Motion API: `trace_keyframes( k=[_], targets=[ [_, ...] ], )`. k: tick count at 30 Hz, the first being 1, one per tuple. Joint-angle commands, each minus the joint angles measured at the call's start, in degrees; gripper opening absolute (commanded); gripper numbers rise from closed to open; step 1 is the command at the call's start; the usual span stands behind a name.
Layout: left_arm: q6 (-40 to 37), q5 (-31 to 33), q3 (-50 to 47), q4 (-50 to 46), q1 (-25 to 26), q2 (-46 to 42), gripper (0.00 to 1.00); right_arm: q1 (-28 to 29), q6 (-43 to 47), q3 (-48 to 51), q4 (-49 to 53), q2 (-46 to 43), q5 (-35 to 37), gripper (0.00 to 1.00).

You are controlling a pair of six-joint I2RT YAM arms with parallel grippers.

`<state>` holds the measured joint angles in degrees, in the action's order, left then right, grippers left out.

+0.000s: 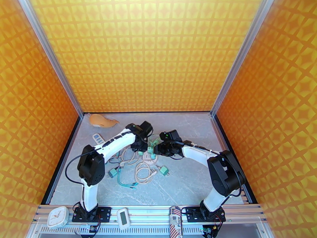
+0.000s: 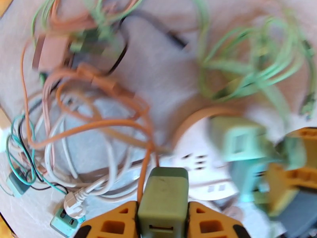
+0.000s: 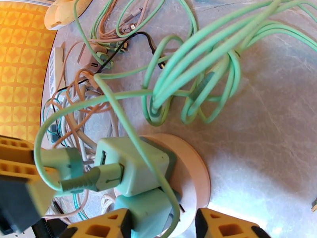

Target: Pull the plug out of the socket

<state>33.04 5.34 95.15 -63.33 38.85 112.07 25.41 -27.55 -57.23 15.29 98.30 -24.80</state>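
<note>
Green plug (image 2: pixel 163 187) sat clamped between the orange fingers of the left gripper (image 2: pixel 163 214), at the near rim of the round white socket hub (image 2: pixel 195 171). That hub lay mid-table (image 1: pixel 190 183) among loose cables, where the two arms met. The plug's prongs were already free of the hub.

The right gripper (image 3: pixel 162 225) was spread wide over the opposite side of the hub (image 3: pixel 194 167). One finger touched a mint adapter (image 3: pixel 148 211) plugged in there. The other stood apart from the adapter, out by the hub's rim. A second mint charger cube (image 3: pixel 134 165), with a USB lead in its face, sat on the hub just above that adapter.

The step in hand looked like the end of the extraction: plug out of the hub and being carried clear. The next move probably called for the left arm to carry the green plug away from the hub and set it down on the table. The right gripper would no longer need to brace or pin the hub so it did not slide along with the plug.

An orange cable (image 2: pixel 91 125) ran up to the plug's front corner, and the mint cable coil (image 3: pixel 206 56) lay close by. Either could snag or drag during the carry, so a short, steady stroke seemed wise.
</note>
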Motion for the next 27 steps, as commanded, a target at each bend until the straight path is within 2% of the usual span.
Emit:
trace_keyframes(
  k=[1,10,17,21,23,25,26,27],
  targets=[
    [2.82,3.13,-4.73,2.59,-0.68,-5.40,0.06,1.58,2.95,4.35,14.33,6.36,10.61,0.46],
    [8.14,6.03,-19.86,5.28,-0.55,-13.77,0.07,1.57,2.78,4.49,14.00,6.63,10.50,0.47],
    [11.82,6.00,-26.09,4.55,1.63,-14.50,0.11,1.62,2.68,4.33,13.78,6.90,10.29,0.47],
    [12.58,6.06,-25.34,4.27,2.70,-12.74,0.20,1.57,2.63,4.24,13.71,6.99,10.27,0.47],
    [12.43,5.75,-24.51,4.51,2.84,-12.20,0.32,1.62,2.66,4.15,13.80,6.90,10.20,0.47],
    [12.02,5.42,-23.25,4.44,2.90,-11.98,0.37,1.57,2.63,4.15,13.87,6.59,10.05,0.47],
    [11.52,4.97,-22.29,4.64,2.90,-12.03,0.45,1.62,2.55,4.18,13.72,6.34,10.04,0.47],
    [11.19,4.44,-21.48,4.86,2.90,-12.26,0.59,1.57,2.44,4.30,13.56,5.85,9.97,0.47]
  ],
)
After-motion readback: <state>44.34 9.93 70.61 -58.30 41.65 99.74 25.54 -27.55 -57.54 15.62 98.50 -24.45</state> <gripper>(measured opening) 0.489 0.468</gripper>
